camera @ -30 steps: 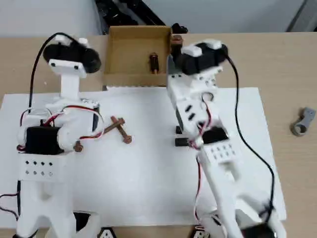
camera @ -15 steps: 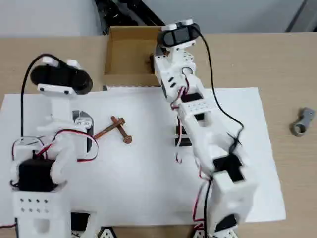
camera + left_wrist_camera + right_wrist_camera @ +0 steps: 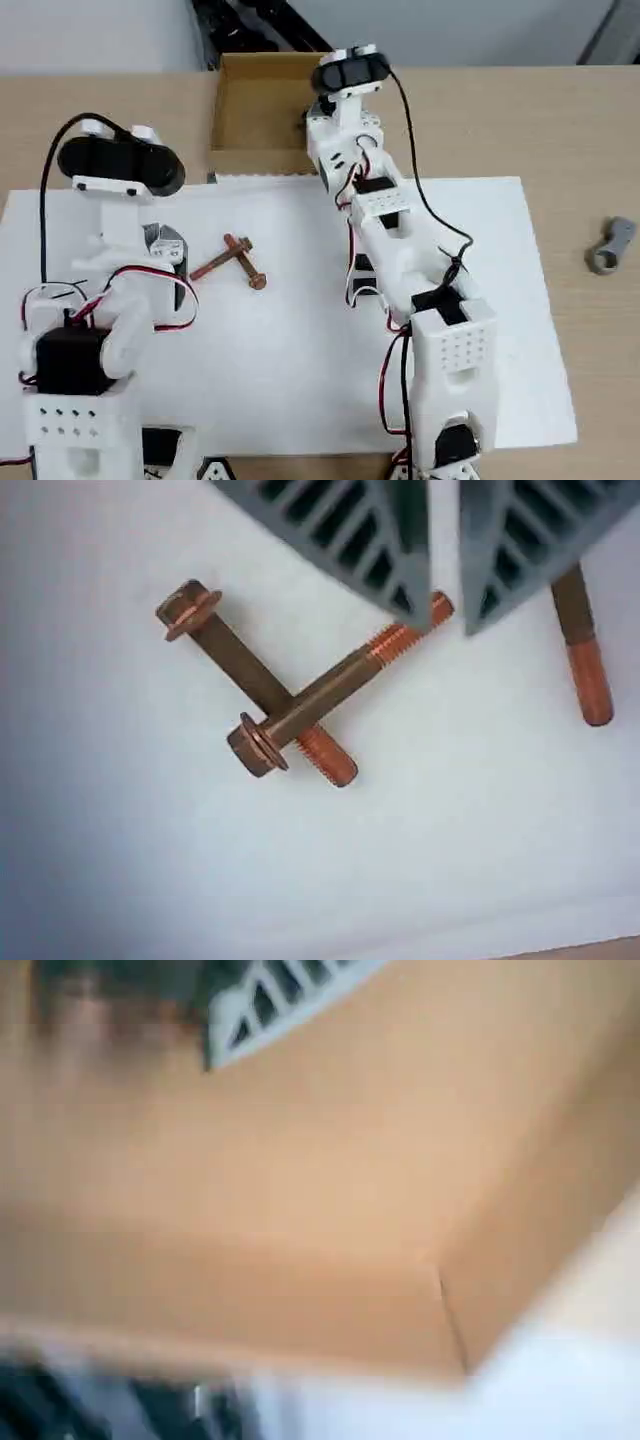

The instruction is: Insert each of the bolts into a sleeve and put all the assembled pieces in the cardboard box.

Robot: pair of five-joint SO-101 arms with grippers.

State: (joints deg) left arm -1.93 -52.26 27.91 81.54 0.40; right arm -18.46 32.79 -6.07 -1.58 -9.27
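Hovering above crossed bolts (image 3: 290, 705), left end effector (image 3: 447, 620) slightly apart; right arm (image 3: 400, 240) stretched over cardboard box (image 3: 250, 110)

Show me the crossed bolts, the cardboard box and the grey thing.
crossed bolts (image 3: 289, 716): left wrist view, where their shafts cross.
cardboard box (image 3: 262, 110): high view, bare floor inside.
grey thing (image 3: 612, 245): high view, its middle.
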